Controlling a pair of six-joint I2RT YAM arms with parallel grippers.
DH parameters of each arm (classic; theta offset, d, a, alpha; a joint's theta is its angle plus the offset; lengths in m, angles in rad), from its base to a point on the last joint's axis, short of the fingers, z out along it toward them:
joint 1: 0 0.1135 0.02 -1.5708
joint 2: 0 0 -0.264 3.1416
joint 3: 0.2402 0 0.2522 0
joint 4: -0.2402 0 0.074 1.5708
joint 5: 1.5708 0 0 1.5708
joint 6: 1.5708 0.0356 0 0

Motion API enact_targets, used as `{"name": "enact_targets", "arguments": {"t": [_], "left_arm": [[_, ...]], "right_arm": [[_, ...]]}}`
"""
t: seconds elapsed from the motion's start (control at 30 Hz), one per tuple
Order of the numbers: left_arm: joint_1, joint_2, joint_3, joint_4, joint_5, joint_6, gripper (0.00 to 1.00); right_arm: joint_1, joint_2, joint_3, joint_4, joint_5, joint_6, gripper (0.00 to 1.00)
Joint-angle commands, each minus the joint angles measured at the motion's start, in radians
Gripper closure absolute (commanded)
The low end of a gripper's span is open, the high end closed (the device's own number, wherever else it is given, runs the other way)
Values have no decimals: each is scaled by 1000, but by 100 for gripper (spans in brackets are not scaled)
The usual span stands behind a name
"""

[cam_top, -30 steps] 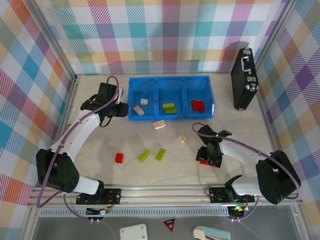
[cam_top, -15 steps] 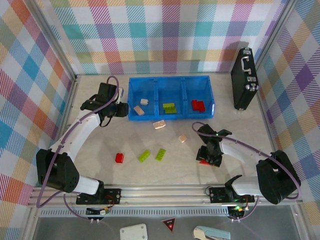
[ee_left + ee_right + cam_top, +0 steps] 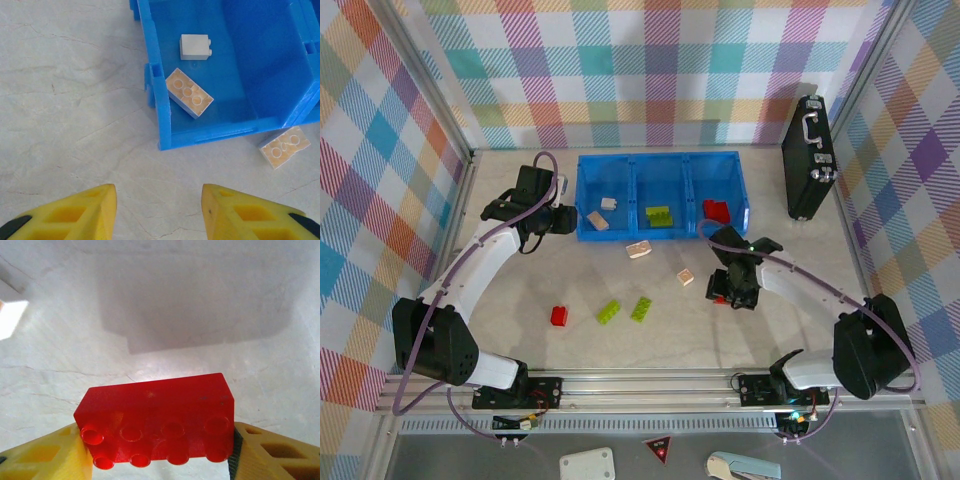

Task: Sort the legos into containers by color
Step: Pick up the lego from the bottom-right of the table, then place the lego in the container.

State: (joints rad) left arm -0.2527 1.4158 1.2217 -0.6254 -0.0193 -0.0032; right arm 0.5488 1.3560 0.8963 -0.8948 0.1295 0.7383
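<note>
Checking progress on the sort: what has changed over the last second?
The right gripper closed on the red brick, lifted it off the table and carried it toward the blue bin. The left gripper, open beside the bin, and the loose bricks on the table stayed put.

Table top (image 3: 520, 300): pale stone-look slab, smooth, fine grey veins, low sheen.
Blue bin (image 3: 220, 132): moulded plastic, smooth, glossy walls.
Red brick (image 3: 155, 410): hard plastic, glossy, faint scuffs on the side face.
Tan bricks (image 3: 189, 93): plastic, satin, duller than the red.
Finger pads (image 3: 75, 215): yellow plastic, matt, slightly grainy.
Black case (image 3: 807, 175): dark matt shell; handle and clasps bright metal.
Walls (image 3: 660, 60): plaid print, matt; cloth or paper, cannot tell.
Front rail (image 3: 650, 383): bare ribbed metal, dull shine.
</note>
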Motion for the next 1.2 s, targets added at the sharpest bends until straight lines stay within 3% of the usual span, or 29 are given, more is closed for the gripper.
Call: {"name": "enact_targets", "arguments": {"t": [0.0, 0.6, 1.17], "left_arm": [[12, -21, 13, -9, 4, 3, 52], [12, -21, 12, -8, -5, 6, 52], [12, -7, 12, -7, 0, 5, 52]], "right_arm": [[-9, 42, 78, -45, 43, -60, 37], [-195, 359, 544, -73, 11, -297, 37], [-296, 757, 1064, -141, -8, -417, 38]]}}
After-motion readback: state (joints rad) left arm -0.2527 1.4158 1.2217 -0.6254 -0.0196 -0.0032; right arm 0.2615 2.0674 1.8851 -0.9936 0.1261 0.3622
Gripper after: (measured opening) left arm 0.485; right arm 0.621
